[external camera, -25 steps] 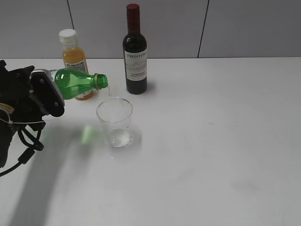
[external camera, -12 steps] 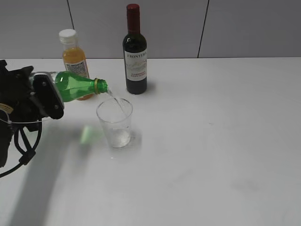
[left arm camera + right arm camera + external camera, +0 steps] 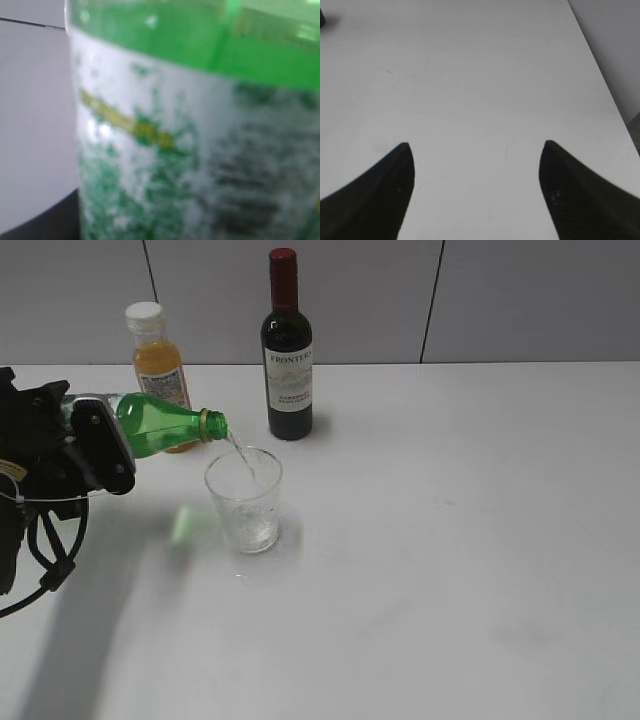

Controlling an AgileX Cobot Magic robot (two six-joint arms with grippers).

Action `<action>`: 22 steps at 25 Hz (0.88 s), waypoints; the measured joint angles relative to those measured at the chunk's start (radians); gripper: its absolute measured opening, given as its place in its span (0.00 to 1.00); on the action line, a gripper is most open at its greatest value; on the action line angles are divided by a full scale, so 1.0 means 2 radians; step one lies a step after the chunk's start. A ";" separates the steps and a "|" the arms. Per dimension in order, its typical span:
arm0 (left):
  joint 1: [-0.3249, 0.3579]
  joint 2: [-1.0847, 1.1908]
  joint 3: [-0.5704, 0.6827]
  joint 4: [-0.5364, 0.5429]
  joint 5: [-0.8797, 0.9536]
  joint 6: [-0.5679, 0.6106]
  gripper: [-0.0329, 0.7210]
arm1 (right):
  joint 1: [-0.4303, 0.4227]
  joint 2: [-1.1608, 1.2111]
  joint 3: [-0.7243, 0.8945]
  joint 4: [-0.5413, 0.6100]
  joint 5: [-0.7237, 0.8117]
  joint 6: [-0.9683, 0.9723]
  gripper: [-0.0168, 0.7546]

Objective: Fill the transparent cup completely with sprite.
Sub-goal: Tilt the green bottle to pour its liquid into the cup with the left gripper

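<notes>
Sprite bottle [image 3: 160, 423] pinched sideways by left gripper [image 3: 95, 445], mouth over transparent cup [image 3: 244, 499] for pouring; right gripper [image 3: 475, 192] spread idle.

The left hand [image 3: 85, 445] is black and blocky with looping black cables below it, while the right hand [image 3: 475, 190] shows two dark tapered fingers [image 3: 380, 192].

Upright transparent cup [image 3: 244, 500], barely filled; sprite [image 3: 243, 452] streaming from tipped green bottle [image 3: 165, 424]
</notes>
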 joint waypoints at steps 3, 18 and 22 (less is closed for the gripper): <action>0.000 0.000 0.000 0.000 -0.001 0.005 0.64 | 0.000 0.000 0.000 0.000 0.000 0.000 0.79; 0.000 0.000 0.000 0.000 -0.004 0.010 0.64 | 0.000 0.000 0.000 0.000 0.000 0.000 0.79; 0.000 0.000 0.000 0.000 -0.006 0.017 0.64 | 0.000 0.000 0.000 0.000 0.000 0.000 0.79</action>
